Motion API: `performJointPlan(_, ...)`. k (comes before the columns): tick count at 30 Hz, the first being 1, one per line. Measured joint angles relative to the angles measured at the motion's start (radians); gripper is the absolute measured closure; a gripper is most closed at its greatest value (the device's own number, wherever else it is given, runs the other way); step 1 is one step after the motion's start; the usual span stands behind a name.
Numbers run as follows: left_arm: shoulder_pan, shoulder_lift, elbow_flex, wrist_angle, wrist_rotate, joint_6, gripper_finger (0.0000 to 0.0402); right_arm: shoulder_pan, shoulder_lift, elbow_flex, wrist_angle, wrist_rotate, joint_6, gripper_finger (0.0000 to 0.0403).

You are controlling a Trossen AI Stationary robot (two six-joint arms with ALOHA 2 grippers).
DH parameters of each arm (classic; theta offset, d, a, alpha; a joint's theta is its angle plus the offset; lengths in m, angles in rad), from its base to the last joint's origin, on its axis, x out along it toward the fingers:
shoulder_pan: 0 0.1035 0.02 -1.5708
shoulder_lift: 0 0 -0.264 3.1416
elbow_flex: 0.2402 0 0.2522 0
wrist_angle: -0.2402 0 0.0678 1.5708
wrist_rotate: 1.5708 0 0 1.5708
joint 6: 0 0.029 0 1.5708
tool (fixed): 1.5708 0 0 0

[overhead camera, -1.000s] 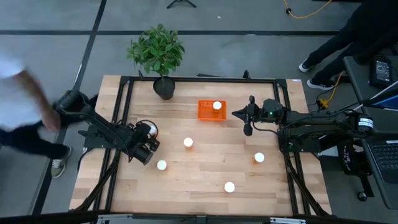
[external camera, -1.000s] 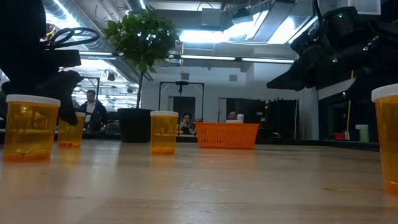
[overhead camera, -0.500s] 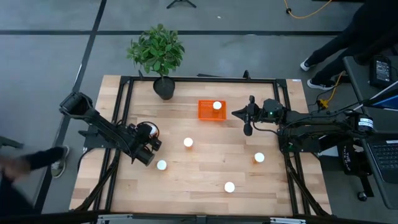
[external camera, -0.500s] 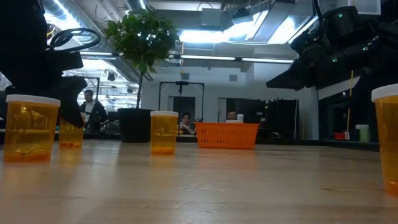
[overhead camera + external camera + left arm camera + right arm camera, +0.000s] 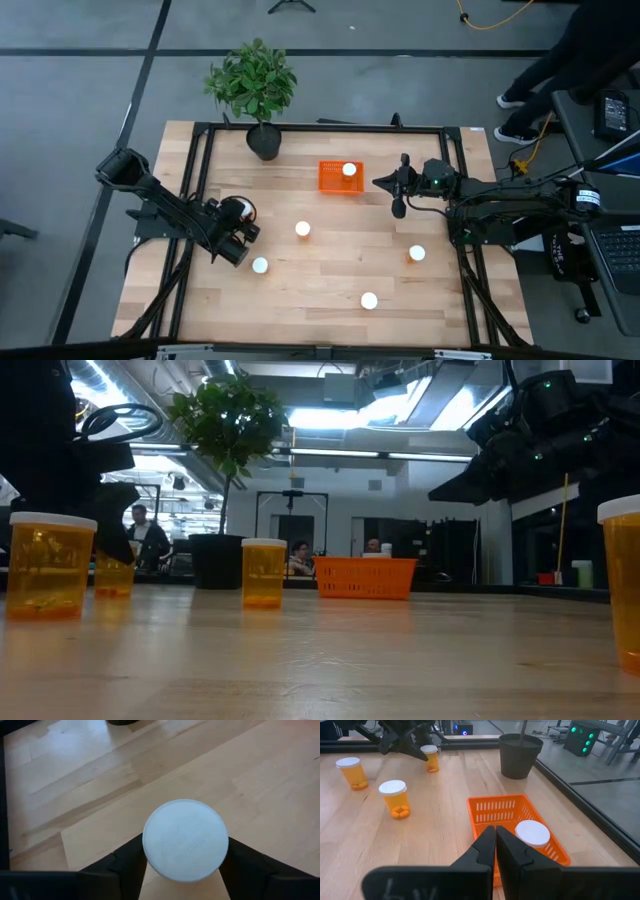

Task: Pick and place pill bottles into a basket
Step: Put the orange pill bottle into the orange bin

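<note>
My left gripper (image 5: 241,214) points down over the table's left part, its fingers on either side of a pill bottle (image 5: 185,840) with a white cap and orange body. The bottle stands upright on the wood (image 5: 113,576). My right gripper (image 5: 495,845) is shut and empty, held above the table just right of the orange basket (image 5: 340,178). One bottle (image 5: 349,170) stands in the basket. Several more stand on the table: one mid-table (image 5: 302,229), one near the left gripper (image 5: 260,265), one at the right (image 5: 417,254) and one toward the near edge (image 5: 369,300). My left gripper has the bottle between its two fingers (image 5: 127,865), which meet the rim of the white cap (image 5: 150,851) on two opposite sides. The fingers come from above, pointing down. The bottle stands upright with its base on the table.
A dark plant pot (image 5: 264,141) with a green plant stands at the far edge, left of the basket. A black frame rail (image 5: 320,127) runs round the table. A person's legs (image 5: 560,60) show beyond the far right corner.
My left gripper has stayed down over the bottle, and a finger still covers its upper part in the low view. The bottle has stayed where it stood. A person by the table's left side has walked out of view.
</note>
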Motion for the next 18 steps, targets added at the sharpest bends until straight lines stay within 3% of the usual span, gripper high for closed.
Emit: performJointPlan(18,0.000,-0.001,0.019,0.017,0.005,0.062,0.0196,0.000,0.000,0.000,-0.007,0.000,0.004,0.0385)
